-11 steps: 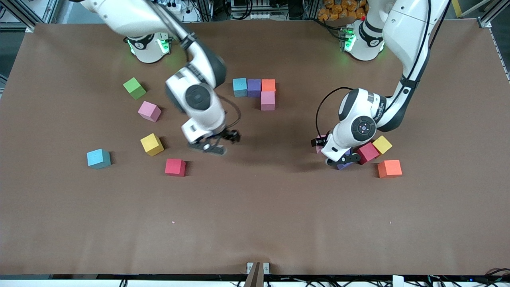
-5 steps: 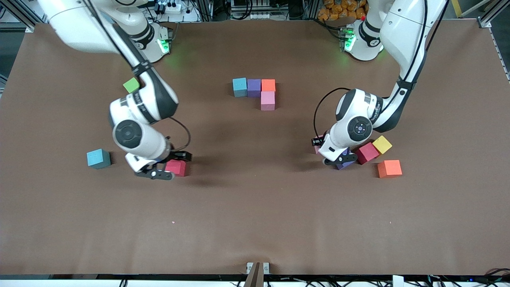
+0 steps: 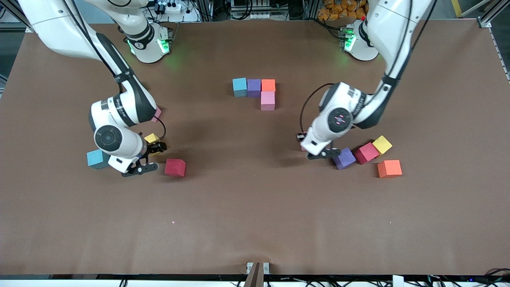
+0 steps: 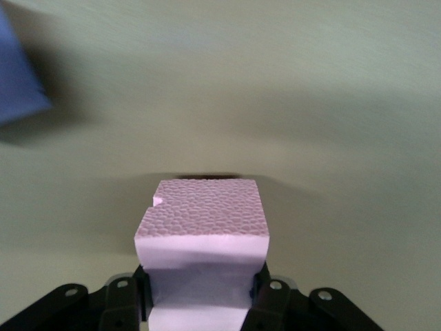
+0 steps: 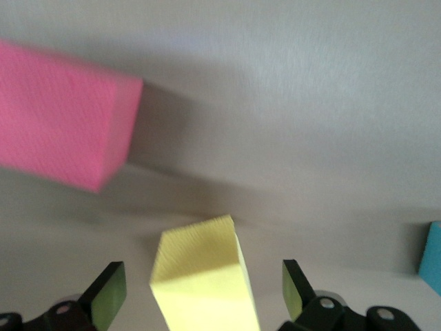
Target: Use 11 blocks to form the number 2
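Observation:
My left gripper (image 3: 313, 146) is shut on a pink block (image 4: 203, 221), beside the purple block (image 3: 344, 158); whether the pink block is off the table I cannot tell. A red block (image 3: 367, 153), a yellow block (image 3: 382, 144) and an orange block (image 3: 389, 168) lie close by. My right gripper (image 3: 149, 158) stands open around another yellow block (image 5: 203, 276), its fingers (image 5: 110, 293) apart from it. Near it lie a red block (image 3: 175, 167), a light blue block (image 3: 95, 158) and a pink block (image 3: 156, 114) half hidden by the arm. Of the number 2, light blue (image 3: 239, 87), purple (image 3: 254, 87), orange (image 3: 268, 85) and pink (image 3: 267, 100) blocks touch.
The brown table (image 3: 255, 223) is bare between the front camera and all the blocks. The two arms' bases stand along the edge farthest from that camera. The right arm's forearm stretches over the blocks at its end of the table.
The right arm swung from mid-table past the red block to the yellow block. The left gripper shut on the pink block and shifted away from the purple block, toward the table's middle.

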Tool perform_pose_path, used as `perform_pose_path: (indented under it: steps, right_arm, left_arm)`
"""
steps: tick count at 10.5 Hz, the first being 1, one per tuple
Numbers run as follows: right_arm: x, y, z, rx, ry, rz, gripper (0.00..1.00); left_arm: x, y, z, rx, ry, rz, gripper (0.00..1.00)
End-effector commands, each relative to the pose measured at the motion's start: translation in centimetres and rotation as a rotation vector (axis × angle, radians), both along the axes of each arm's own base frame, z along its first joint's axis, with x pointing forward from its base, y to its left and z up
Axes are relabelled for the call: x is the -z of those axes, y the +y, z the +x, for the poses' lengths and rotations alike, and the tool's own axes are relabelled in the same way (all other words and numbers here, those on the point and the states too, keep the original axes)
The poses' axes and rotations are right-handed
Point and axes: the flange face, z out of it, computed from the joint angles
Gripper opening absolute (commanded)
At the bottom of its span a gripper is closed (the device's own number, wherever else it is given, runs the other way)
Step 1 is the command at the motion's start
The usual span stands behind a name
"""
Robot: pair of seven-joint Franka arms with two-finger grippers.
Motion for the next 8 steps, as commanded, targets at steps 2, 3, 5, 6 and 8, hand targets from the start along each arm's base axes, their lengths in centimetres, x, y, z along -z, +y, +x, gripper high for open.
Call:
perform_pose_path:
  steps: [2,3,5,6,8]
  right_arm:
    - [1.2,-0.6,-4.6,-0.14,-0.047,0.031,1.0]
    - [2.1,-0.5,-5.3,-0.149,-0.063,0.045,1.0]
    - [2.8,-0.5,-6.0,-0.214,-0.066,0.065,1.0]
    - [3.0,-1.4,-6.1,-0.244,-0.067,0.075,1.0]
    - [3.6,-2.7,-6.4,-0.279,-0.073,0.09,1.0]
  left_arm:
    - [-1.1,-5.6,-2.4,-0.005,-0.027,0.008,0.33]
    - [-1.0,-6.3,-3.1,0.006,-0.024,0.008,0.33]
    - [-1.0,-6.9,-3.6,0.024,-0.027,0.008,0.33]
    - [-0.9,-7.2,-3.8,0.033,-0.03,0.008,0.33]
    - [-0.3,-8.0,-4.4,0.053,-0.031,0.008,0.33]
